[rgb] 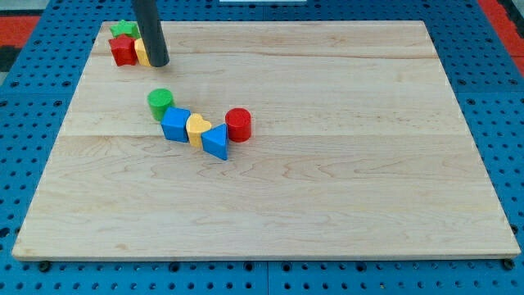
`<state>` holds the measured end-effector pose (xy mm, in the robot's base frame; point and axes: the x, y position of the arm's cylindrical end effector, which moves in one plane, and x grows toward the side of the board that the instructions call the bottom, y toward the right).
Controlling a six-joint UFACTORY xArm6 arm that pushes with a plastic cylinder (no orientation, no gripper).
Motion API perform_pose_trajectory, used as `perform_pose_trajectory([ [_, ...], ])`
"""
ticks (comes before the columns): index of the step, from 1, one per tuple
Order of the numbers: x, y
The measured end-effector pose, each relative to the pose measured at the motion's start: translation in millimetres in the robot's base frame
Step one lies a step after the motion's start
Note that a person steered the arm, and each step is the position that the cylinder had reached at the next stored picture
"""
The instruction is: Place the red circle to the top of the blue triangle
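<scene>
Wooden desk (pixel 327 205), pale, lay on a blue pegboard surround (pixel 33 98). No fingers were fitted; the arm ended in a dark rod (pixel 150 24), so no open or closed state applied.

Item 1: red circle (pixel 238 124), upright, near the desk's middle, touching or just beside the blue triangle (pixel 217 142) at that block's upper right.

Item 2: blue triangle, lowest of a curved row.

Item 3: yellow heart (pixel 198 127), wedged between the triangle and the blue cube (pixel 175 124), touching both.

Item 4: green circle (pixel 160 103), just above and left of the blue cube, at the row's upper end.

Item 5: corner cluster at the view's top left, comprising a red block (pixel 124 50), a green block (pixel 124 29) behind it, and a yellow block (pixel 140 51), partly hidden by the rod; shapes unclear.

Item 6: my tip (pixel 157 63), resting beside the yellow block's right edge, well apart from the red circle and the row.
</scene>
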<state>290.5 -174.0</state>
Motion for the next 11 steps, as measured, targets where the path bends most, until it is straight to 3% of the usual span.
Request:
perform_pose_trajectory([
  [1,24,9],
  [3,73,138],
  [5,149,221],
  [6,161,230],
  [7,159,200],
  [9,135,190],
  [11,156,153],
])
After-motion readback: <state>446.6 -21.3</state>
